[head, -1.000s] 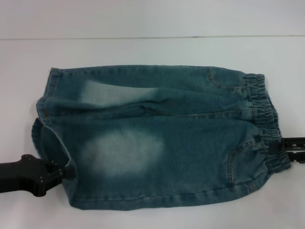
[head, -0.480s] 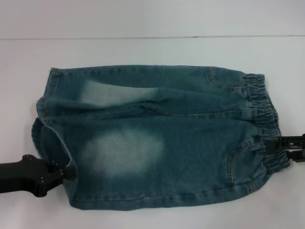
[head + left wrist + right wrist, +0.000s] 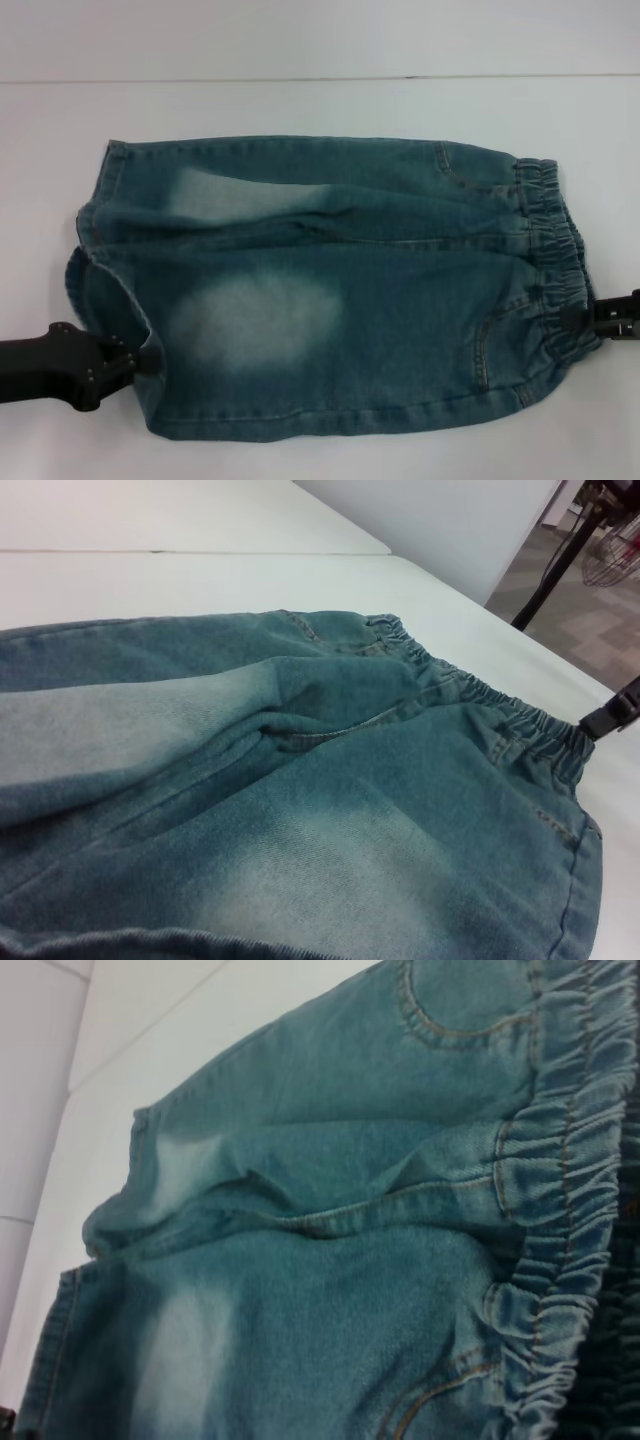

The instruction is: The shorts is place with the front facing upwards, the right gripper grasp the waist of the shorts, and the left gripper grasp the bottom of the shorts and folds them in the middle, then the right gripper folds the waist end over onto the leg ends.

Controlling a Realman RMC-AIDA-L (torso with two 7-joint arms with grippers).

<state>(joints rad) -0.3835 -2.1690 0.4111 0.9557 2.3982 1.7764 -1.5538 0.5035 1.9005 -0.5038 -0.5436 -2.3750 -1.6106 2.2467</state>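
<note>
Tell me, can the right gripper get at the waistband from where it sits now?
Probably yes. The right gripper sits at the table's right edge, right against the elastic waist of the shorts, with nothing between them. Whether it has already closed on the band can't be told.

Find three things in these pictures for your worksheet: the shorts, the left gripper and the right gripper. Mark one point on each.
shorts [image 3: 330,290]: head view, on the front denim panel.
left gripper [image 3: 135,360]: head view, at the tips on the leg hem.
right gripper [image 3: 600,318]: head view, at the tip beside the waistband.
</note>
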